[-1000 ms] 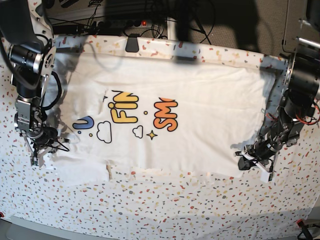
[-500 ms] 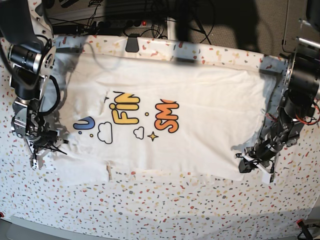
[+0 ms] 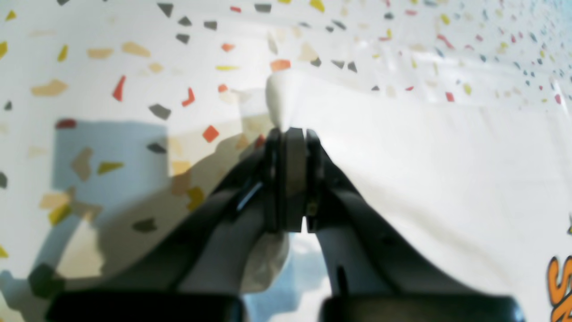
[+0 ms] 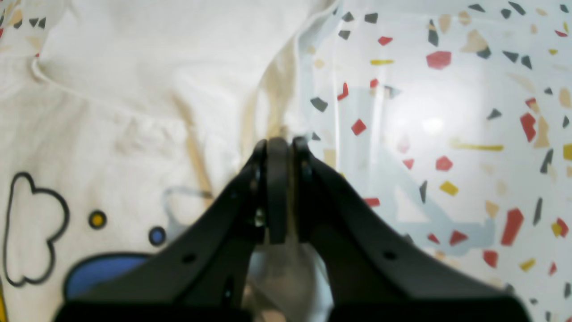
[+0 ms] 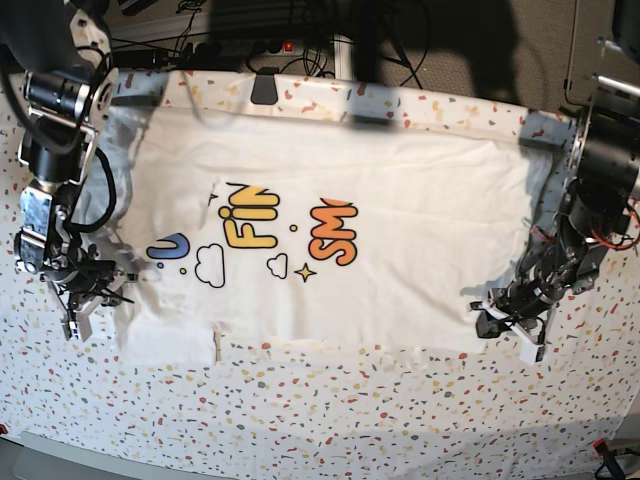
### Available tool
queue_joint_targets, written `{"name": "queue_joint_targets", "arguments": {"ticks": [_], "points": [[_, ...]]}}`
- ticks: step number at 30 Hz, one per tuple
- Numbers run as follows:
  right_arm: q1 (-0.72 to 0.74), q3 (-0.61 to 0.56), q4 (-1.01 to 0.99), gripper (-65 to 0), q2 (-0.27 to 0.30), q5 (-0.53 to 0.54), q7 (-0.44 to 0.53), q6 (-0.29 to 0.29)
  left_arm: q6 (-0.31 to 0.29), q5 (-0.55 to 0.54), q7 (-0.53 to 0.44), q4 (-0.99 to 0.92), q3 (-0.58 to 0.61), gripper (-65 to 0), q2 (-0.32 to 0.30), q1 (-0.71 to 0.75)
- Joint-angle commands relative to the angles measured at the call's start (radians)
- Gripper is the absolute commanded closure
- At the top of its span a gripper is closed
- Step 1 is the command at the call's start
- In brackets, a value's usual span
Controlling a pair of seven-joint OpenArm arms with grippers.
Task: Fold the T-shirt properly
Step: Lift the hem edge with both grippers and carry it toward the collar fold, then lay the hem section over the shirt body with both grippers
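The left pincer (image 5: 497, 318) is pressed together on a corner of the T-shirt (image 5: 400, 200), a nub of white cloth poking out past its tips (image 3: 278, 100); the right pincer (image 5: 80, 315) likewise pinches the shirt's fabric at the opposite side; between them the T-shirt lies spread across the speckled tabletop (image 5: 320, 420), print up, reaching its far edge.

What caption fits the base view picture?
Two tools, left and right, pinch the T-shirt edges.
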Motion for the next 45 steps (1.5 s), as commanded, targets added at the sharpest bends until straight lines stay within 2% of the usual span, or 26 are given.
{"name": "queue_joint_targets", "arguments": {"ticks": [1,10,13,17,19,23,28,30,33,34,40,45], "points": [[0.011,0.001,0.043,0.0,0.02,0.031,0.013,0.003,-0.007,-0.01,-0.016,0.013,-0.002,0.0,-0.009,-0.038],[-0.156,0.001,0.315,0.0,0.02,0.073,-0.042,0.003,-0.008,-0.011,0.019,0.027,-0.002,0.0,-0.009,-0.035],[-0.188,0.001,0.391,0.0,0.019,0.085,-0.07,0.003,-0.043,-0.011,0.097,0.087,-0.002,0.0,-0.02,-0.035],[-0.214,0.001,0.474,0.0,0.02,0.086,-0.109,0.003,-0.042,-0.054,0.223,0.224,-0.002,0.0,-0.056,-0.023],[-0.227,0.001,0.513,0.0,0.02,0.086,-0.118,0.003,-0.014,-0.1,0.29,0.308,-0.002,0.0,-0.082,-0.002],[-0.235,0.002,0.57,0.0,0.02,0.115,-0.157,0.003,0.061,-0.108,0.406,0.452,-0.002,0.0,-0.126,0.055],[-0.236,0.002,0.619,0.0,0.02,0.138,-0.205,0.004,0.069,-0.105,0.459,0.622,-0.004,0.0,-0.182,0.16],[-0.24,0.002,0.635,0.0,0.021,0.138,-0.224,0.004,0.078,-0.086,0.475,0.696,-0.033,0.0,-0.2,0.208],[-0.271,0.002,0.674,0.0,0.029,0.138,-0.223,0.004,0.14,-0.09,0.531,0.81,-0.129,0.0,-0.209,0.289],[-0.286,0.002,0.69,0.0,0.031,0.138,-0.224,0.004,0.145,-0.09,0.542,0.846,-0.168,0.0,-0.208,0.318],[-0.392,0.002,0.805,0.0,0.042,0.138,-0.243,0.004,0.146,-0.089,0.597,1.006,-0.343,0.0,-0.209,0.431],[-0.476,0.003,0.873,0.0,0.051,0.137,-0.246,0.004,0.146,-0.089,0.665,1.056,-0.407,0.0,-0.215,0.459]]}}
